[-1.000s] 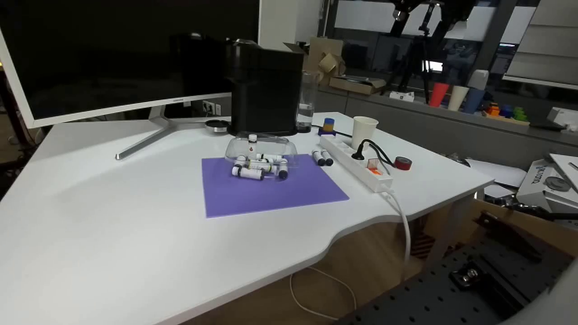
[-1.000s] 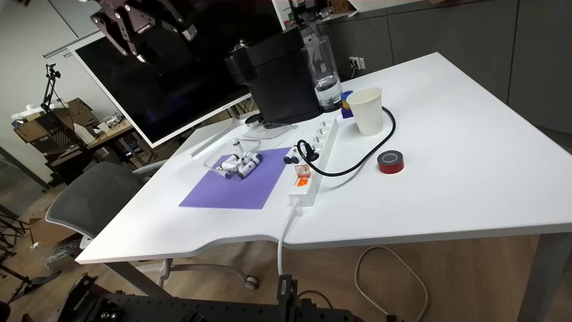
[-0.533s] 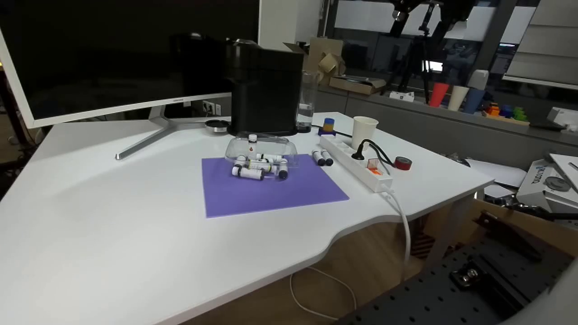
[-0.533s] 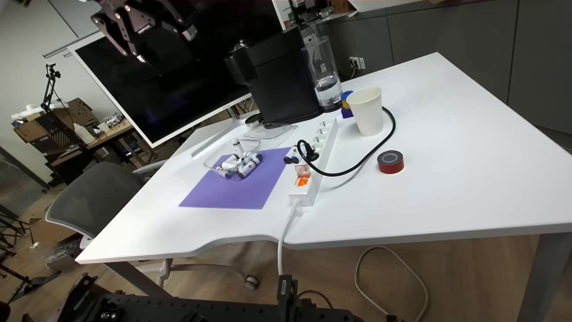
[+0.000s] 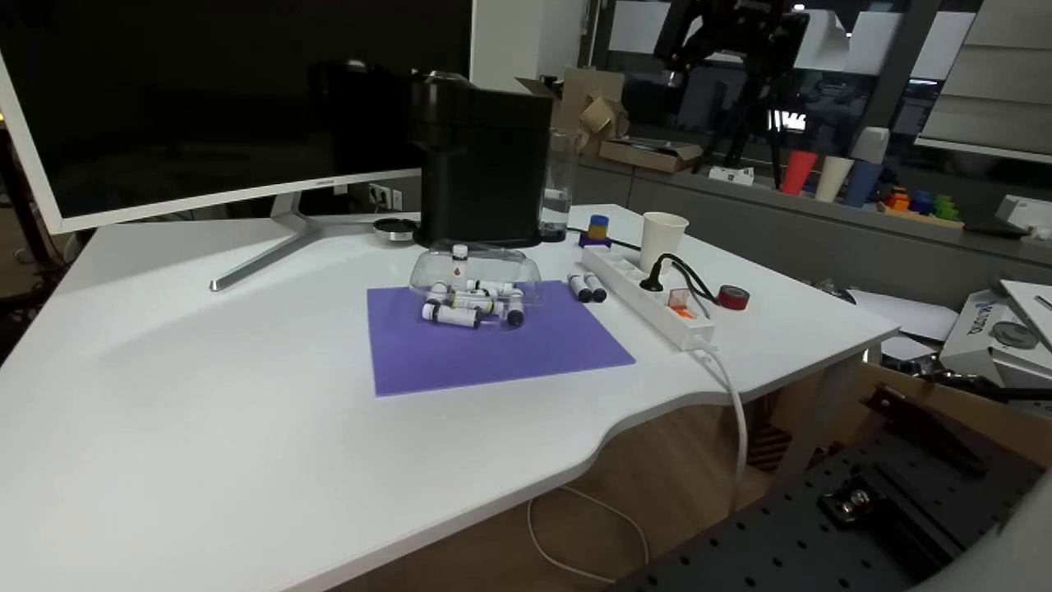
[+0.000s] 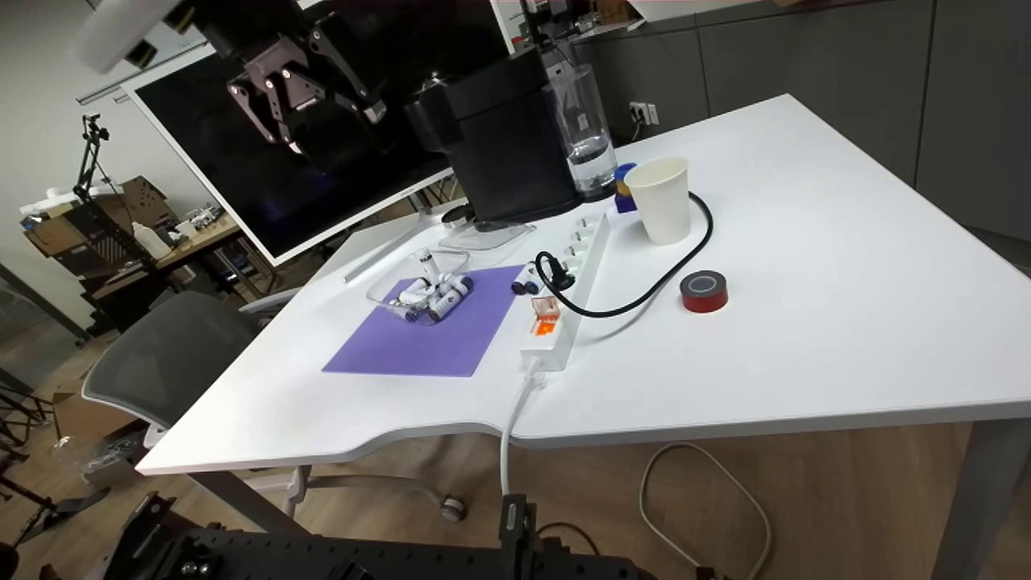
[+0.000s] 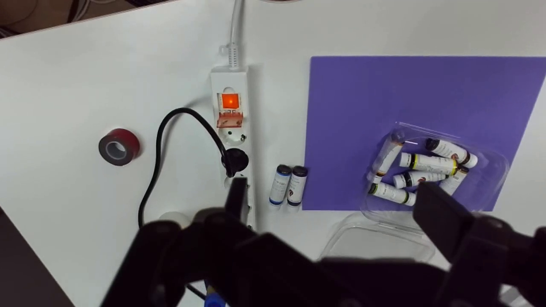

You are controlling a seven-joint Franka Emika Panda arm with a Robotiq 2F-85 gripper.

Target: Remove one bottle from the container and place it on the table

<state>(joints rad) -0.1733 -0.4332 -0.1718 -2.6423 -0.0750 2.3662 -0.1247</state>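
Observation:
The container is a clear, low tray (image 7: 506, 170) on the purple mat (image 7: 341, 106); its rim also shows in an exterior view (image 6: 455, 256). Several small white bottles lie in it, such as a yellow-banded bottle (image 7: 434, 164). One bottle (image 5: 459, 265) leans steeply upward there. Two more bottles (image 7: 280, 184) (image 7: 297, 186) lie side by side on the white table (image 7: 273, 106), left of the mat in the wrist view. My gripper (image 7: 332, 196) is open and empty, high above the table; it also shows in both exterior views (image 5: 725, 82) (image 6: 335, 130).
A clear lid (image 7: 379, 241) lies beside the container. A white power strip (image 7: 230, 81) with a black cable, a paper cup (image 6: 660, 201) and red tape (image 6: 704, 292) stand to one side. A tall black box (image 5: 485, 164) and monitor (image 5: 205, 99) are behind.
My gripper has come lower and further into view: leftward and down in an exterior view, rightward and down in an exterior view. It stays open. The bottles and container have not moved.

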